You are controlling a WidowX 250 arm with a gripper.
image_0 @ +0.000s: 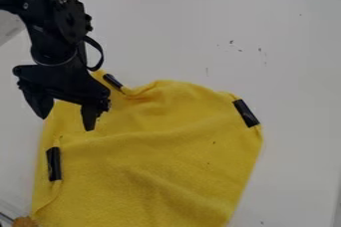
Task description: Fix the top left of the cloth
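Above yellow cloth (pixel 160 156), the open gripper (pixel 67 124)

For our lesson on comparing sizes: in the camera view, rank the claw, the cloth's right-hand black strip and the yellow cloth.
Largest to smallest, as they look:
1. Yellow cloth
2. Claw
3. Right-hand black strip

One yellow cloth (pixel 160 161) across the lower left and centre of the frame, three black strips (pixel 246 113) on it, one black gripper (pixel 66 123) on one arm (pixel 55 37) at upper left, one white table (pixel 286 71), and one brownish object (pixel 25 222) in the lower left corner
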